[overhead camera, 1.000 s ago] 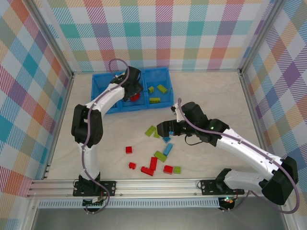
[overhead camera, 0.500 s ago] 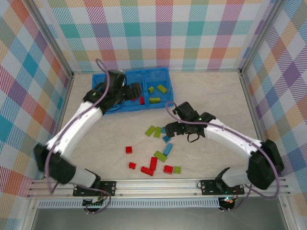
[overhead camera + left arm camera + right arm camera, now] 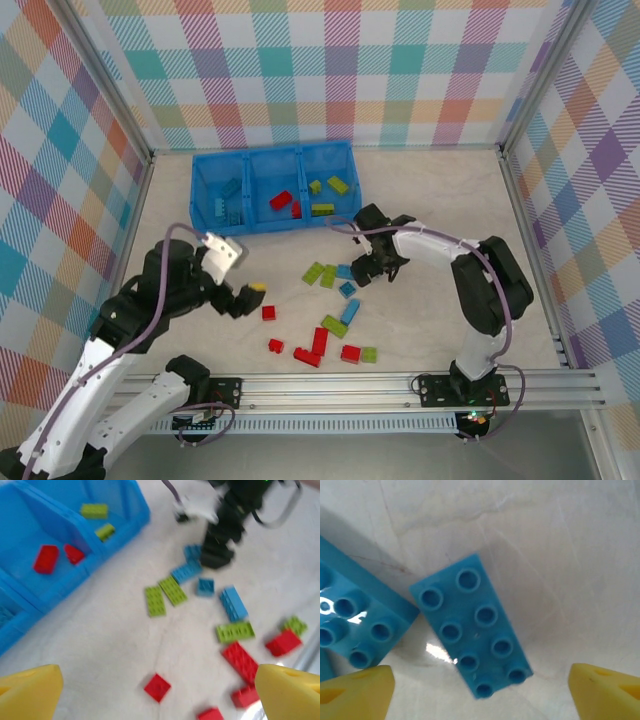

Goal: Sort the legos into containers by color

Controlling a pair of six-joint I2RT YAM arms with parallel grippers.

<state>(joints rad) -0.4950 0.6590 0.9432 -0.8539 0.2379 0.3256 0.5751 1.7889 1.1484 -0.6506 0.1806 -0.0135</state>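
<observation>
The blue two-by-four studded plastic brick (image 3: 470, 625) lies flat, studs up, on the pale table (image 3: 440, 200), a little in front of the right-hand compartment of the bright blue three-compartment bin tray (image 3: 262, 228). A second blue brick (image 3: 355, 630) sits just beside one of its corners.

The right gripper (image 3: 480, 690) hovers directly over the first brick, its yellow-tipped fingers (image 3: 355, 692) spread wide and holding nothing. The brick lies slantwise to the jaws, so the wrist should probably turn until the pads face its long sides. A straight descent would then keep the nearer finger off the neighbouring brick.

The tray's left compartment, where other blue bricks (image 3: 225, 200) already lie, looks like the destination. The left gripper (image 3: 160, 690), equally wide open and empty, hangs in front of the tray's left end, well apart.
</observation>
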